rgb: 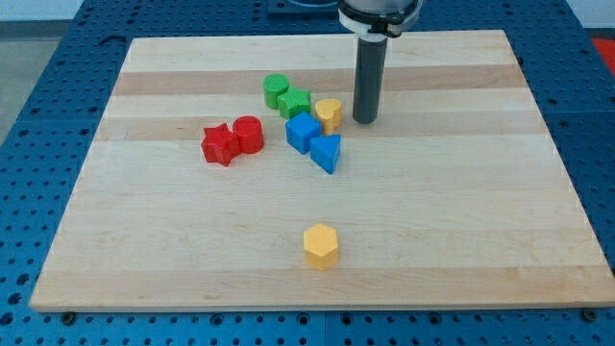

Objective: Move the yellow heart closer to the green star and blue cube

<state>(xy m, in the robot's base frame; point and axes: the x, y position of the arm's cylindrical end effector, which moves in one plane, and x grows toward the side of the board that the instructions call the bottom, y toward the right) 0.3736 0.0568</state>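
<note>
The yellow heart (330,114) sits near the board's upper middle, a small gap from the green star (295,103) on its left and touching the blue cube (303,132) at its lower left. My tip (364,120) stands just to the right of the yellow heart, a small gap apart. The rod rises from it to the view's top.
A green cylinder (276,89) lies up-left of the green star. A blue triangular block (327,152) sits below the blue cube. A red star (220,144) and a red cylinder (248,134) lie to the left. A yellow hexagon (321,246) lies near the wooden board's (480,221) bottom edge.
</note>
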